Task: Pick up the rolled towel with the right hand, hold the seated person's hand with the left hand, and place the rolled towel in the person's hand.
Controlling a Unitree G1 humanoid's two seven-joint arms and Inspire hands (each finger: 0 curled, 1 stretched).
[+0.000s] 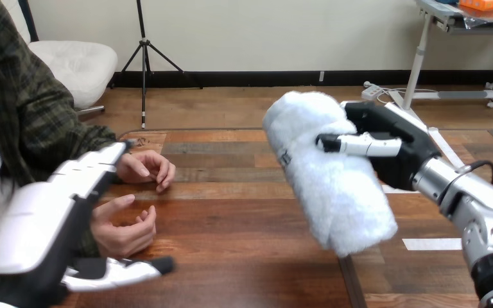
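The first step looks done: the right robot hand point(398, 154) has the towel point(330, 179) in its grip, thumb across the front of the roll and fingers behind it. The towel hangs tilted in the air above the right half of the counter point(231, 256), touching no surface. The second step appears only partly done. The left robot hand point(51, 215) is at the counter's left edge, its fingers straight and pointing toward the far edge and its thumb stretched out along the near side, so it is spread wide and grips nothing. The person's nearer hand point(123, 230) lies loosely cupped, palm up, below the gap between those fingers and the thumb. It is well below the robot's palm, and nothing is curled round it, so I would not call it held yet. The person's farther hand point(146, 168) rests on the counter past and below the robot's fingertips. The towel is well apart from both of the person's hands. What is left, as I judge it, is to lower the left robot hand and close it on the nearer hand, carry the towel across to the left edge, and set it into that cupped palm.
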